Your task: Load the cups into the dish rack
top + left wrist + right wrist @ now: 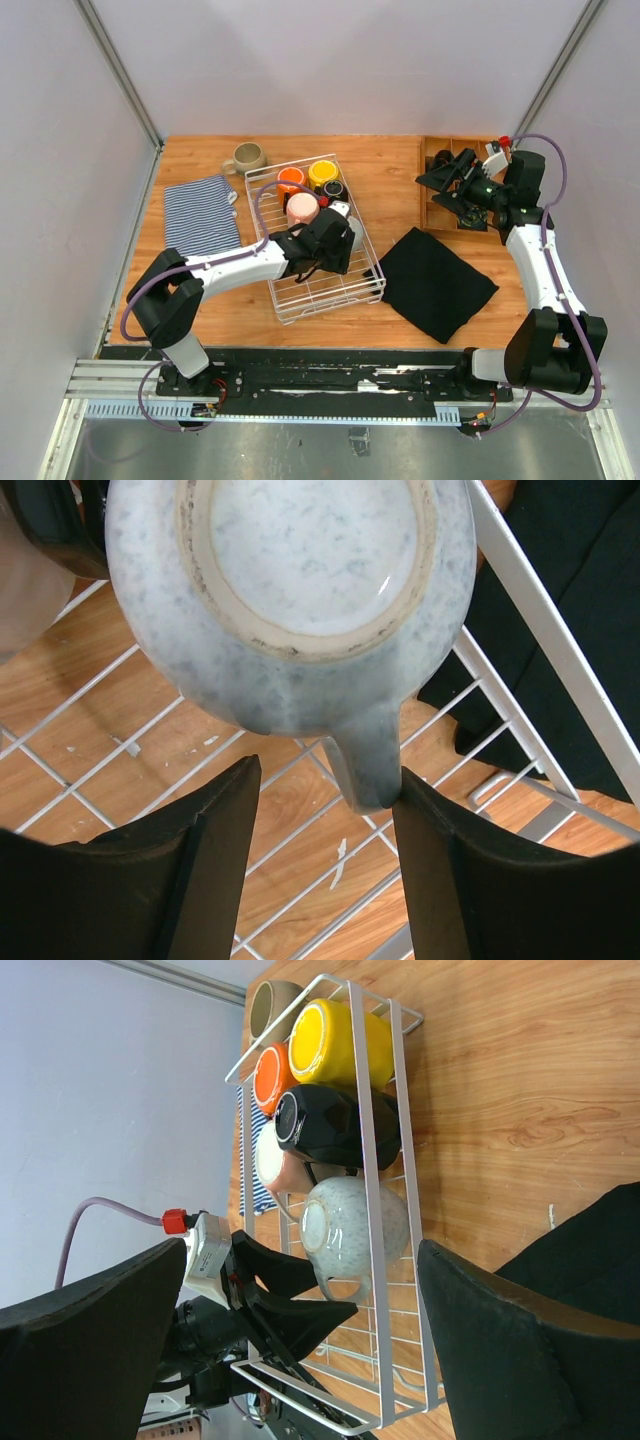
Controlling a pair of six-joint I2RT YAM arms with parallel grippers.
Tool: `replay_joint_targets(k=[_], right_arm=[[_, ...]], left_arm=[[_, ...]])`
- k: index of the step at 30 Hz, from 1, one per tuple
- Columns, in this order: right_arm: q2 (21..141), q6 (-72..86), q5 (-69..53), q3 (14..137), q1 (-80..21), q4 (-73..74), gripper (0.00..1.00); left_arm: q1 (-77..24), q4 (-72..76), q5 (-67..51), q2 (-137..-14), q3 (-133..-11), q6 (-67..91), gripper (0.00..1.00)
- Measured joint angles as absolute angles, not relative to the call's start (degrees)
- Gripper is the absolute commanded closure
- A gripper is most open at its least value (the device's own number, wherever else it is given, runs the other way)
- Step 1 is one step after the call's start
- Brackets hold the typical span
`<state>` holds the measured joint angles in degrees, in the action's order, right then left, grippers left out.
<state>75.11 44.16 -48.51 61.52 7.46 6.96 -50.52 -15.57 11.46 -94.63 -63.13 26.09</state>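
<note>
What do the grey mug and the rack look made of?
The grey mug is likely glazed stoneware: speckled glossy grey skin, with a bare, matt tan foot ring on its upturned base. The rack is probably metal wire with a smooth white coating: thin, straight, round rods in a grid, though plastic cannot be ruled out.

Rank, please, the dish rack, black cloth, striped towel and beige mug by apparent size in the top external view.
Largest first:
dish rack
black cloth
striped towel
beige mug
</note>
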Motion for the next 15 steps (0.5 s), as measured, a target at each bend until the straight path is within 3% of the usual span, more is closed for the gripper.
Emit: replay_joint_targets(k=[9, 15], right_arm=[[74.87, 44.84, -48.6, 61.23, 7.46, 6.61, 0.01], [74.78, 44.99, -48.66, 60.66, 7.46, 6.24, 0.01]], left_arm=[[-50.59, -16.38, 12.91, -94.59, -63.31, 24.14, 0.45], [-50.61, -16.62, 12.8, -94.83, -63.83, 21.65, 0.54]])
